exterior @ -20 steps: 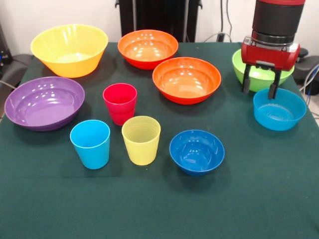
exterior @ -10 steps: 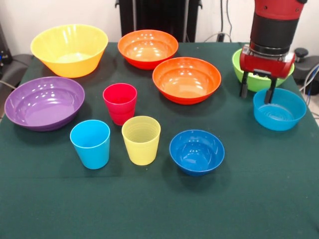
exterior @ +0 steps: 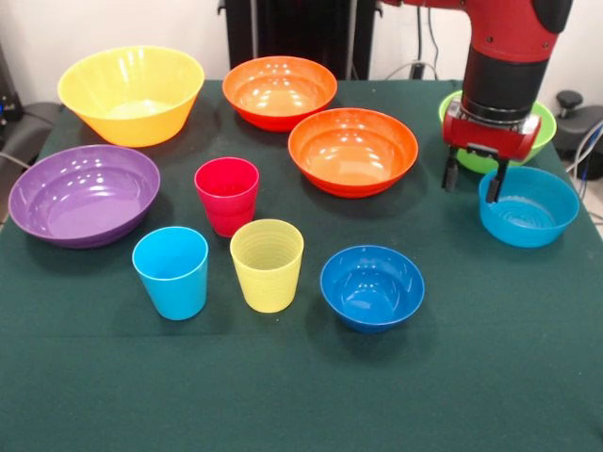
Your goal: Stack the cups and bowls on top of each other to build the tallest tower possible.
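Your gripper hangs at the right side of the table, fingers spread wide with nothing between them. One fingertip sits right at the rim of the lighter blue bowl, on its left edge; the other finger hangs outside that bowl, over the green cloth. I can't tell if the tip actually touches the rim or just hovers beside it. The red wrist blocks a good part of the lime green bowl, which sits just behind the lighter blue one.

Nothing is stacked here, every piece stands on its own on the cloth. The three cups are grouped left of centre, all upright with mouths up: the red-pink cup at the back, the light blue cup in front to the left, the yellow cup in front to the right, close to each other but not touching as far as I can see. The dark blue bowl sits just right of the yellow cup.

The two orange bowls are mid-table, one at the back and the other nearer and to the right of it. The big yellow bowl is in the back left corner, and the purple bowl is in front of it at the left edge.
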### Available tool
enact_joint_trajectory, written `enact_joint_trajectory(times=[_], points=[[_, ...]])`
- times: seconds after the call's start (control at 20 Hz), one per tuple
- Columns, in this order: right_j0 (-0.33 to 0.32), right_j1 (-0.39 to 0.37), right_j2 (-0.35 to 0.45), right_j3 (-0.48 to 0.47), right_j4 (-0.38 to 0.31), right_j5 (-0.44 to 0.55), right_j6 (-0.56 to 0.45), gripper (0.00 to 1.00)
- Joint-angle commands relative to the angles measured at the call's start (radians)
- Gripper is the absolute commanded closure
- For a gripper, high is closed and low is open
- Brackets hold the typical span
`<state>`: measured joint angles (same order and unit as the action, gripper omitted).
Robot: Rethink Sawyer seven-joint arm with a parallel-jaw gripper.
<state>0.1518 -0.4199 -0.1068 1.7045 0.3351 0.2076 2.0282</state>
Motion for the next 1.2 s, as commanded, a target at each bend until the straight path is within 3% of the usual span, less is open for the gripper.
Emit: enact_joint_trajectory(times=[0.05, 1.2], points=[[0.007, 0.072, 0.082, -0.047, -0.06, 0.042, 0.056, 0.0], [-0.009, 0.096, 0.117, -0.101, -0.045, 0.067, 0.052, 0.0]])
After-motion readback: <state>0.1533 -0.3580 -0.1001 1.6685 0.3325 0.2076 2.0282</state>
